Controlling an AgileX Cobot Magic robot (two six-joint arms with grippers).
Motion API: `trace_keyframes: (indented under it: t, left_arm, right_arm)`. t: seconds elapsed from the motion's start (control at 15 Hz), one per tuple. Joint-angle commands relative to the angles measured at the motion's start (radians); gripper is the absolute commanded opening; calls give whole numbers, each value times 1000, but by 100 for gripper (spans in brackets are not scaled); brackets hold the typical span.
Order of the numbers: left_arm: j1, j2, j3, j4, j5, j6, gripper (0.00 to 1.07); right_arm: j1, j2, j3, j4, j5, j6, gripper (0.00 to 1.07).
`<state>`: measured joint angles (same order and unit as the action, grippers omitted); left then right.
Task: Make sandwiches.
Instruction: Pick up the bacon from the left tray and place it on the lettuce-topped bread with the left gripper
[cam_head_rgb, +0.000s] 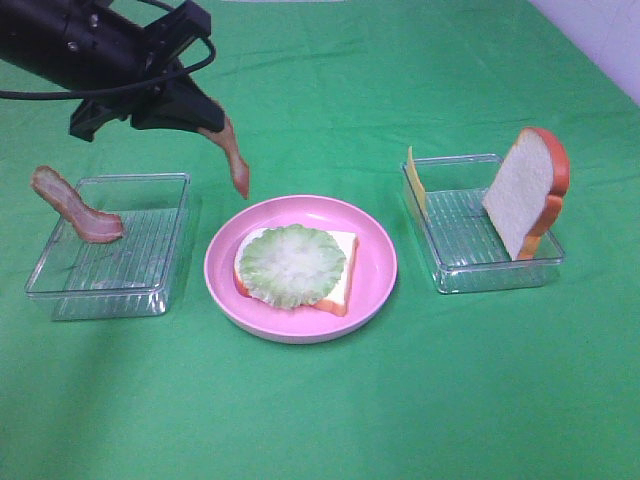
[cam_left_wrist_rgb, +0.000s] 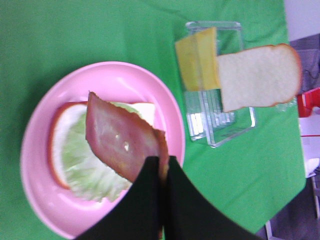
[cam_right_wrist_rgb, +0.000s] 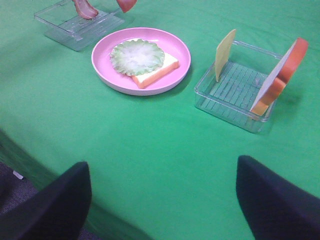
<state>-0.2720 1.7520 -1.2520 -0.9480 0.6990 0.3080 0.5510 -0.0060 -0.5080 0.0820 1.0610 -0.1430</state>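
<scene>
My left gripper (cam_head_rgb: 212, 128) is shut on a reddish-brown bacon strip (cam_head_rgb: 234, 158), which hangs in the air above the far left rim of the pink plate (cam_head_rgb: 378, 262). On the plate lies a bread slice (cam_head_rgb: 340, 250) topped with round pale-green lettuce (cam_head_rgb: 290, 265). In the left wrist view the bacon (cam_left_wrist_rgb: 120, 137) hangs over the lettuce (cam_left_wrist_rgb: 80, 162), pinched between black fingers (cam_left_wrist_rgb: 145, 200). My right gripper (cam_right_wrist_rgb: 162, 165) stands open and empty over the table in front of the right tray, well short of the plate (cam_right_wrist_rgb: 175, 50).
A clear tray (cam_head_rgb: 150, 270) on the left has another bacon strip (cam_head_rgb: 75, 205) leaning on its rim. A clear tray (cam_head_rgb: 470, 270) on the right holds an upright bread slice (cam_head_rgb: 528, 190) and a yellow cheese slice (cam_head_rgb: 416, 180). Green cloth covers the table.
</scene>
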Motion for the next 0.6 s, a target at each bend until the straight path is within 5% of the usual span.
trace_keyframes:
  t: [0.07,0.33,0.6]
  left_arm:
    - [-64,31,-3,-170,-9,128,0]
    - [-150,155,-3,-357,-7,285,0]
    - [-161,259,-3,-342,-21,313,0]
  right_arm:
    - [-3,-14,2,2,4,-7,76]
    - [-3,-14,2,2,4,-7,76]
    - [-3,-14,2,2,4,-7,76]
